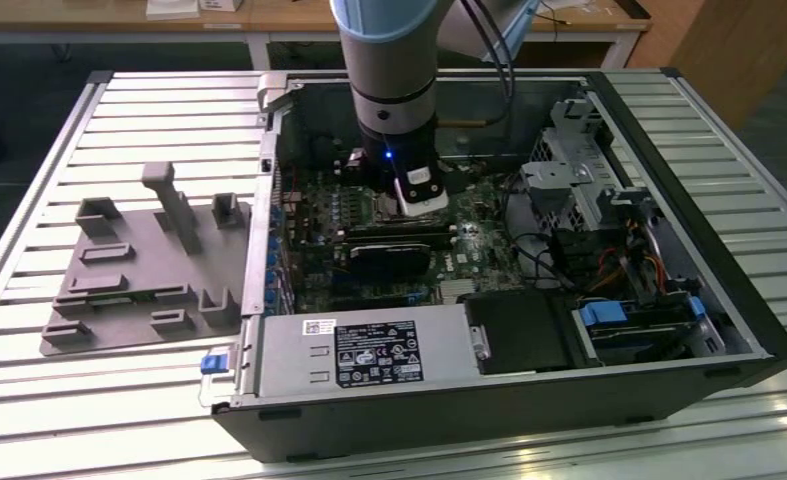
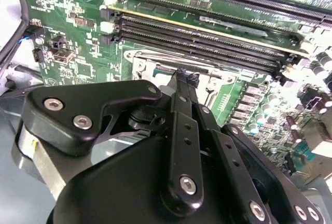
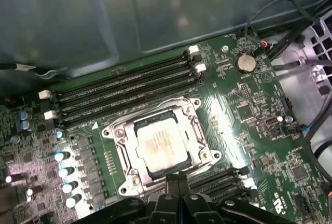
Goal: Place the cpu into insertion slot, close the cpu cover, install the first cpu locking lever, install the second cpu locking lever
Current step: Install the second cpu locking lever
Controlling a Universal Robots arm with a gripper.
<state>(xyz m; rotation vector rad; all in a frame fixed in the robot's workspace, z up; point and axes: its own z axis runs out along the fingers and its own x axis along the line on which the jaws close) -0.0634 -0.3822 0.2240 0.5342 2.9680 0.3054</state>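
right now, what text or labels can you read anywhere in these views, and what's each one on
No text can be read well enough to quote.
power supply label: print too small to read.
white sticker beside it: too small to read.
motherboard lettering: blurred.
cpu top: faint marks, unreadable.

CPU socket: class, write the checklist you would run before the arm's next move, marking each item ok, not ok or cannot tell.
1. Cpu lying flat and square: ok.
2. Cover down around the cpu's edges: ok.
3. Gripper at the cover's edge, fingertips together: ok.
4. Levers latched: cannot tell.
5. Cables apart from the cover: ok, they lie at the board's edge.
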